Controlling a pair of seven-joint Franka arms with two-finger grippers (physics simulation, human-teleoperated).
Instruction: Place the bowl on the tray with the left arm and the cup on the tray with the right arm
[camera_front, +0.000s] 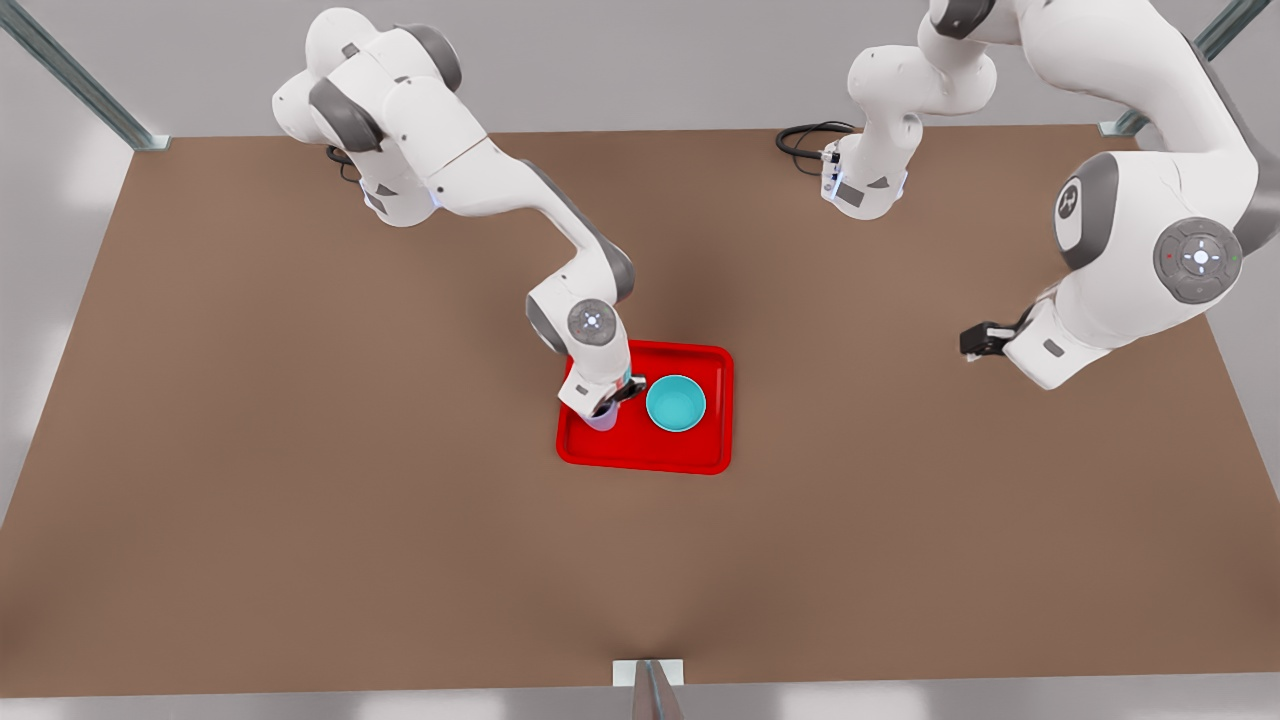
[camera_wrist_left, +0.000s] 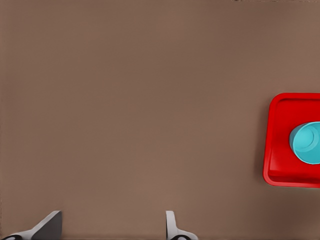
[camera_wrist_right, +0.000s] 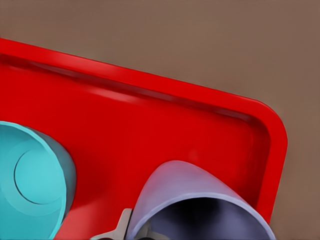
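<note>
The bowl (camera_front: 676, 403) already sits on the tray (camera_front: 700, 458), toward the front view's right side of it, upright and free of any gripper, so we judge the first half of the task done. The left gripper (camera_front: 972, 341) hangs over bare table (camera_front: 300, 500), well apart from the tray on the front view's right. In the left wrist view its fingers (camera_wrist_left: 49, 226) stand spread with nothing between them, and the tray (camera_wrist_left: 280, 145) with the bowl (camera_wrist_left: 307, 143) lies off to one side; that arm waits.

The cup (camera_front: 601, 415) is over the tray, just beside the bowl on the front view's left, with the right gripper (camera_front: 612, 400) on it. In the right wrist view we see the cup (camera_wrist_right: 200, 187) close up, mouth open toward the camera, with a finger (camera_wrist_right: 117, 231) against its rim, so we take the jaws to be pinching the cup's wall (the other finger is hidden inside or behind it). The bowl (camera_wrist_right: 35, 190) and the tray's corner rim (camera_wrist_right: 272, 150) frame it.

We cannot tell whether the cup's base rests on the tray floor or hovers just above. What is left, as we judge it: settle the cup if needed, release it, and lift the right arm clear without tipping it against the bowl.
</note>
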